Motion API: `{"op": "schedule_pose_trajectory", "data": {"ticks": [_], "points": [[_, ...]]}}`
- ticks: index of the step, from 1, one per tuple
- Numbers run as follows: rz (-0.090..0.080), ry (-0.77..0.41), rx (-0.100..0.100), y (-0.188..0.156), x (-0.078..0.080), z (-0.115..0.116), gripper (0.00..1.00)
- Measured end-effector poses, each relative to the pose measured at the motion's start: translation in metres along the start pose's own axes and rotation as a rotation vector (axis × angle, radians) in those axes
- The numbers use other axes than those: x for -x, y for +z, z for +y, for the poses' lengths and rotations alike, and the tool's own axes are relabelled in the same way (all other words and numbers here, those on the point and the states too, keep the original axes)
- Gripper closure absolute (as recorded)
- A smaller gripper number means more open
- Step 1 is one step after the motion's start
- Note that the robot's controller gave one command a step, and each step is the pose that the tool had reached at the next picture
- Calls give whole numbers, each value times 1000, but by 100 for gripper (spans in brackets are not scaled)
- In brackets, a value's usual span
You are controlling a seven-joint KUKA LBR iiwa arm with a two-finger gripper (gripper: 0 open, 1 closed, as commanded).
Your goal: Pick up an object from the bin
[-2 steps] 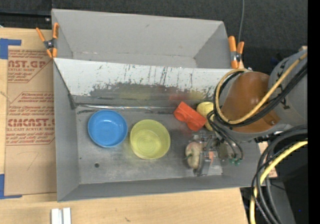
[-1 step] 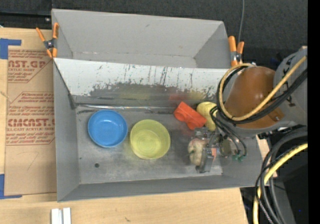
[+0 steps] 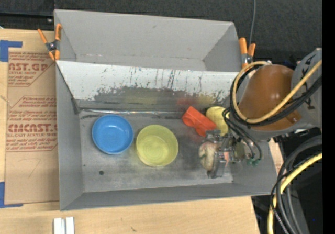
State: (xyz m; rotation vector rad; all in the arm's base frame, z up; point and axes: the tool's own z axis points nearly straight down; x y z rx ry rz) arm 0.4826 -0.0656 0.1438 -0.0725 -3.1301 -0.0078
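Note:
My gripper (image 3: 224, 153) is down at the bin's right front corner. A pale beige rounded thing (image 3: 207, 154) lies right against its left side; whether it is gripped I cannot see. Just behind the gripper lie an orange block-like piece (image 3: 194, 118) and a yellow rounded thing (image 3: 215, 114), partly hidden by the arm's cables.
A yellow-green bowl (image 3: 156, 145) stands in the middle of the bin floor, and a blue bowl (image 3: 112, 134) sits to its left. The arm with its orange-brown cover and cables comes over the bin's right wall.

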Motion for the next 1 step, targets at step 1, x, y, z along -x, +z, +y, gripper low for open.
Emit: {"op": "schedule_pose_trajectory", "data": {"ticks": [1], "points": [[-4,0,0,-18,1,0,100]]}}
